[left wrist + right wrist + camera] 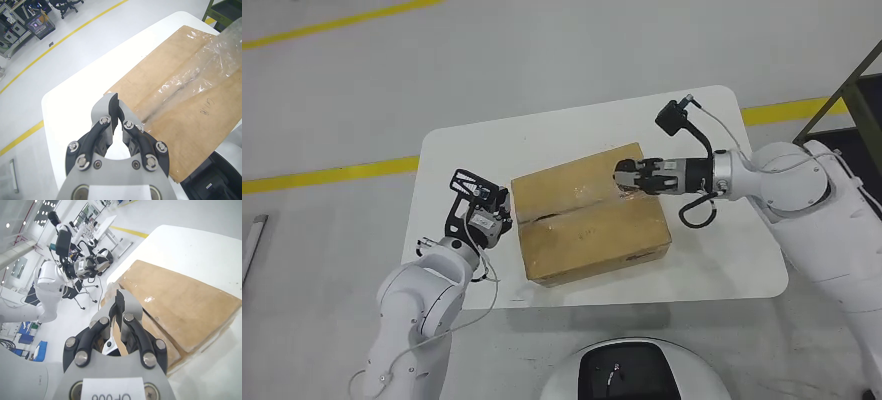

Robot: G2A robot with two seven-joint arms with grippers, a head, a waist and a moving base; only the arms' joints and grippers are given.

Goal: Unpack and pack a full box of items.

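A brown cardboard box [587,215] lies in the middle of the white table [712,270], its flaps closed. Clear tape [208,62] runs along its top seam. My right gripper [620,178] is at the box's far right corner, shut on a strip of that tape [231,28], which rises off the box. In the right wrist view the fingertips [121,300] pinch crumpled clear tape [110,291] just above the box [179,294]. My left gripper [500,215] sits by the box's left edge, shut, with nothing visible between its fingers [113,106].
Bare table surface [542,140] surrounds the box on all sides. Beyond the table's right end stands a dark green metal rack [852,80]. Yellow lines [332,175] cross the floor behind the table.
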